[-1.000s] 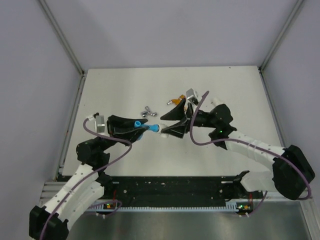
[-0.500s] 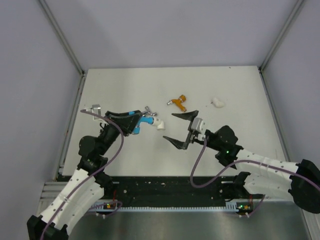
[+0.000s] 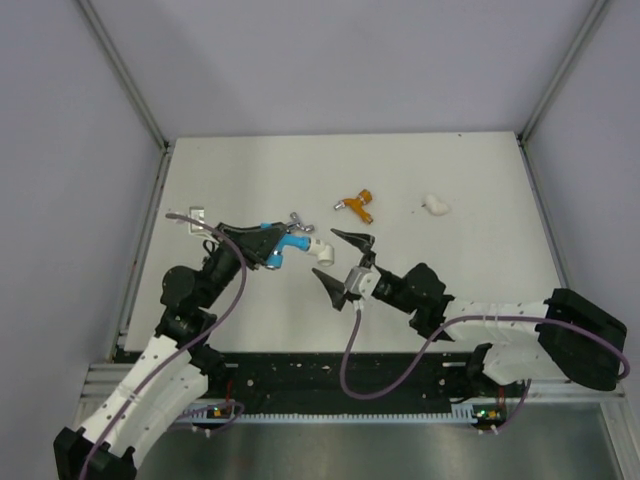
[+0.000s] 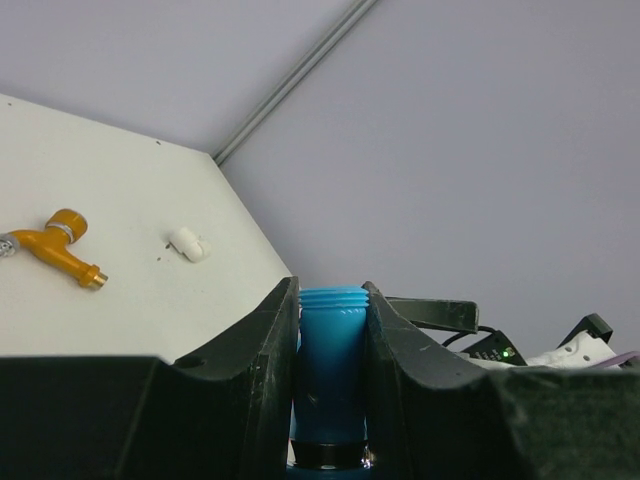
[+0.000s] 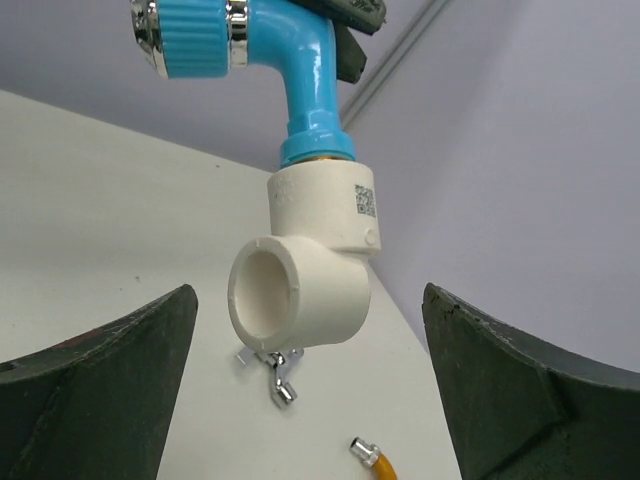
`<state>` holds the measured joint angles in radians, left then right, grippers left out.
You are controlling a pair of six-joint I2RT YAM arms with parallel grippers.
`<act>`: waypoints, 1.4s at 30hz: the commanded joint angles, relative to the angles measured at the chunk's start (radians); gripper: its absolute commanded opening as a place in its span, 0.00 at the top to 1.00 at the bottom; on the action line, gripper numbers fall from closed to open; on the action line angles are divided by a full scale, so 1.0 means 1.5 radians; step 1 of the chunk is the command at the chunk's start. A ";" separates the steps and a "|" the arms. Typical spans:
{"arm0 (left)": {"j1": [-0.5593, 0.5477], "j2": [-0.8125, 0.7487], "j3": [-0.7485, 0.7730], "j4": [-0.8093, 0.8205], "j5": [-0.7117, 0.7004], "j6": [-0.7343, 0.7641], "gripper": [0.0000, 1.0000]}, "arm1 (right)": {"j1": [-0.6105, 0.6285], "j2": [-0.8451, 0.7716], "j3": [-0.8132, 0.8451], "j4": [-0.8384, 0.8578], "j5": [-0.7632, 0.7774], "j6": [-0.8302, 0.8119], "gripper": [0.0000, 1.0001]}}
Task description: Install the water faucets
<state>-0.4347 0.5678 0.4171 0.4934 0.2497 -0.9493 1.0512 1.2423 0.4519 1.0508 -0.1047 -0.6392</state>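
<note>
I see the white table (image 3: 480,250) under both arms. My left gripper (image 3: 270,246) pinches the blue faucet (image 3: 290,243) by its spout and holds it off the table, left of centre. My right gripper (image 3: 327,254) is spread wide, one finger on either side of the white elbow fitting (image 5: 310,270) seated on the faucet's lower end, not touching it. Beyond lie the orange faucet (image 3: 355,206), the silver faucet (image 3: 296,218), partly hidden behind the blue one, and a loose white elbow (image 3: 435,205). A small square code label (image 5: 364,200) on the fitting is unreadable.
</note>
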 commanded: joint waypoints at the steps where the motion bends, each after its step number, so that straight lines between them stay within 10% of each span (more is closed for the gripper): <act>1: -0.001 -0.012 0.041 0.045 0.023 -0.019 1.00 | 0.007 0.010 0.022 0.054 0.014 -0.030 0.13; 9: 0.000 -0.008 0.049 0.027 0.060 0.060 1.00 | 0.005 -0.040 0.064 -0.067 -0.033 0.029 0.55; 22: -0.002 -0.029 0.036 0.126 0.400 0.290 1.00 | -0.210 -0.057 0.215 -0.287 -0.491 0.500 0.73; 32: -0.002 -0.045 0.001 0.228 0.469 0.262 1.00 | -0.255 0.090 0.352 -0.325 -0.679 0.775 0.69; 42: -0.002 -0.071 -0.001 0.064 0.118 0.191 1.00 | -0.259 -0.048 0.213 -0.291 -0.380 0.547 0.17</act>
<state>-0.4286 0.4789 0.4149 0.6415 0.6647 -0.5415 0.6689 1.3125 0.8642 0.5385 -0.9775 0.3828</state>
